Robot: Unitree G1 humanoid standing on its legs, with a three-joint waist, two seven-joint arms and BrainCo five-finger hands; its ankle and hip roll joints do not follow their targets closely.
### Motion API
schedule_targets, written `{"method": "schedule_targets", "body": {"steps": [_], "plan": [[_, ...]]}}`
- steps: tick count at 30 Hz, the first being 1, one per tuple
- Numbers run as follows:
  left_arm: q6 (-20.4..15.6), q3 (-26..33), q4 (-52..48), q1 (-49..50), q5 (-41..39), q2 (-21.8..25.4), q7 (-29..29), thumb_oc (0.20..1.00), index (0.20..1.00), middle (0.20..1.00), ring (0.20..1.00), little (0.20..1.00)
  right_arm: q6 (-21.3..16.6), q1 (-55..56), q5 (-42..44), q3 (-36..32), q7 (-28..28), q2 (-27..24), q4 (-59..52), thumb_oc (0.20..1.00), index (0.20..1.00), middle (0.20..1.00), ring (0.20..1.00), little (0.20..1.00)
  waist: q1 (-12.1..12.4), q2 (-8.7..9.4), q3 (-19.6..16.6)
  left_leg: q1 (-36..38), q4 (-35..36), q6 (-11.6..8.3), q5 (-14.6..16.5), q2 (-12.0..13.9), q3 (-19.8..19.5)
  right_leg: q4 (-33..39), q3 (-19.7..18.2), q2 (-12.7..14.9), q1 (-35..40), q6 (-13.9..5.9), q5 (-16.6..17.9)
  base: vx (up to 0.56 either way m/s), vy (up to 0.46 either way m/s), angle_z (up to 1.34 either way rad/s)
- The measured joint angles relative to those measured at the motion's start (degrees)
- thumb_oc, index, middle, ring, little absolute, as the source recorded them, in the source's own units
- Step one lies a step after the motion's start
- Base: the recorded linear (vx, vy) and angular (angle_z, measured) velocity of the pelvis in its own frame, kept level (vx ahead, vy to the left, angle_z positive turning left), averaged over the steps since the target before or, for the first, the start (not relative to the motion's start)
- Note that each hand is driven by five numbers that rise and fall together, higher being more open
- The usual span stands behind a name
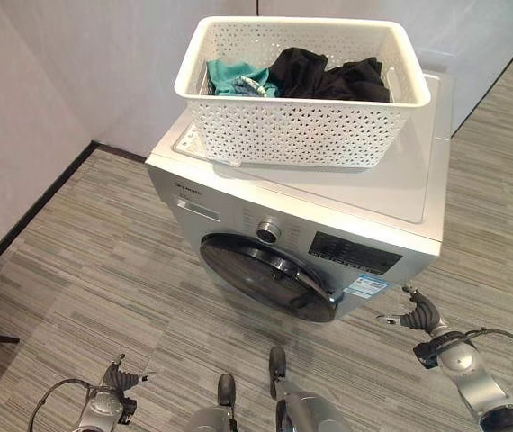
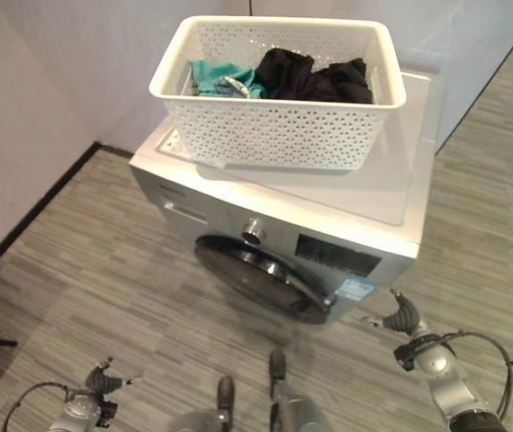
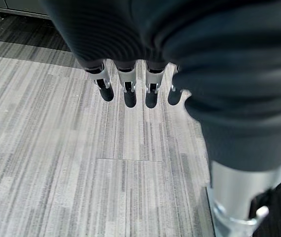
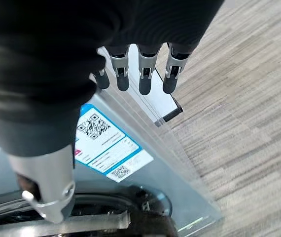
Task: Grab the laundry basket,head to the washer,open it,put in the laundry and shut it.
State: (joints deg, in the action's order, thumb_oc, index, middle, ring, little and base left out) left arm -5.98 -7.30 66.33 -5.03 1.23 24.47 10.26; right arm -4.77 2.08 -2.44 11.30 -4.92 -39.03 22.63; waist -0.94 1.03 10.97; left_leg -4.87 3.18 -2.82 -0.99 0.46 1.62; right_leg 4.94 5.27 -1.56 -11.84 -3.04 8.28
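Hanging low over striped floor (image 1: 76, 270): left hand (image 1: 117, 382), fingers straight, released, holding nothing. Beside lower front corner of one silver washer (image 1: 391, 193), door (image 1: 270, 279) shut: right hand (image 1: 416, 317), released too. On washer top: one white laundry basket (image 1: 297, 130) holding one teal garment (image 1: 237, 79), dark clothes (image 1: 328, 76).

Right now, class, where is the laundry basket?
In the left eye view the white laundry basket sits on top of the washer, toward its back left, holding teal and black clothes, above the closed round door.
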Motion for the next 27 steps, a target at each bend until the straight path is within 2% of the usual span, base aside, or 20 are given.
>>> {"method": "schedule_targets", "body": {"steps": [3,6,10,13,17,23,27], "plan": [[0.22,1.20,0.04,-0.04,0.01,0.10,0.13,1.000,1.000,1.000,1.000,1.000,0.64,4.61,-0.65,0.22,1.86,-1.91,-5.88,1.000,1.000,1.000,1.000,1.000,-0.06,1.04,-0.04,-0.53,-0.16,-0.08,-0.12,-0.21,-1.19,-0.01,0.32,-0.08,-0.37,0.09,0.09,-0.02,0.009,0.08],[0.41,1.56,0.20,-0.51,0.07,0.10,0.18,1.000,1.000,1.000,1.000,1.000,-0.93,5.49,-1.94,4.20,4.89,-0.91,-9.23,1.000,1.000,1.000,1.000,1.000,0.01,1.66,-0.41,-1.13,-1.04,-0.14,-0.15,-0.16,-1.48,-0.01,1.47,-0.06,-0.24,0.09,0.09,-0.01,0.008,0.16],[0.76,1.73,0.09,-0.54,0.07,0.10,0.63,1.000,1.000,1.000,1.000,1.000,-1.26,6.41,-2.94,3.33,5.43,0.07,-13.96,1.000,1.000,1.000,1.000,1.000,0.10,1.79,-0.45,-1.24,-0.93,-0.35,-0.31,-0.47,-2.48,-0.01,1.52,0.14,-0.14,0.13,0.33,-0.02,0.009,0.15],[0.94,1.92,0.13,0.23,0.08,0.09,0.76,1.000,1.000,1.000,1.000,1.000,-1.30,7.32,-2.85,2.74,6.71,0.41,-18.74,1.000,1.000,1.000,1.000,1.000,0.15,2.70,-0.55,-1.16,-0.93,-0.08,-0.49,-0.83,-2.50,-0.01,1.54,0.52,-0.14,0.17,1.25,-0.01,0.000,0.04],[1.14,1.47,-0.08,-0.27,1.10,0.04,0.85,1.000,1.000,1.000,1.000,1.000,-1.33,3.60,-4.89,2.81,5.61,0.59,-14.44,1.000,1.000,1.000,1.000,1.000,0.29,3.83,-0.39,-1.15,-0.86,0.40,-0.64,-1.28,-2.48,-0.01,1.37,1.27,-0.16,0.20,1.66,0.00,0.000,0.00],[1.14,1.47,-0.62,0.15,1.60,0.06,2.42,1.000,1.000,1.000,1.000,1.000,-1.33,2.74,-8.03,1.54,2.80,1.47,-14.80,1.000,1.000,1.000,1.000,1.000,0.58,3.55,-0.21,-1.29,-0.72,1.01,-0.73,-1.63,-2.68,0.00,1.46,1.67,-0.22,0.23,1.73,0.00,0.000,0.01],[1.12,-0.73,-1.76,-0.15,1.62,-0.18,3.18,1.000,1.000,1.000,1.000,1.000,-1.37,-2.17,-9.60,2.87,-0.16,3.61,-7.62,1.000,1.000,1.000,1.000,1.000,1.52,1.86,1.83,-3.63,-0.89,0.77,-0.63,-1.71,-2.85,0.00,1.67,1.74,-2.25,0.30,1.90,-0.05,-0.003,0.03]]}}
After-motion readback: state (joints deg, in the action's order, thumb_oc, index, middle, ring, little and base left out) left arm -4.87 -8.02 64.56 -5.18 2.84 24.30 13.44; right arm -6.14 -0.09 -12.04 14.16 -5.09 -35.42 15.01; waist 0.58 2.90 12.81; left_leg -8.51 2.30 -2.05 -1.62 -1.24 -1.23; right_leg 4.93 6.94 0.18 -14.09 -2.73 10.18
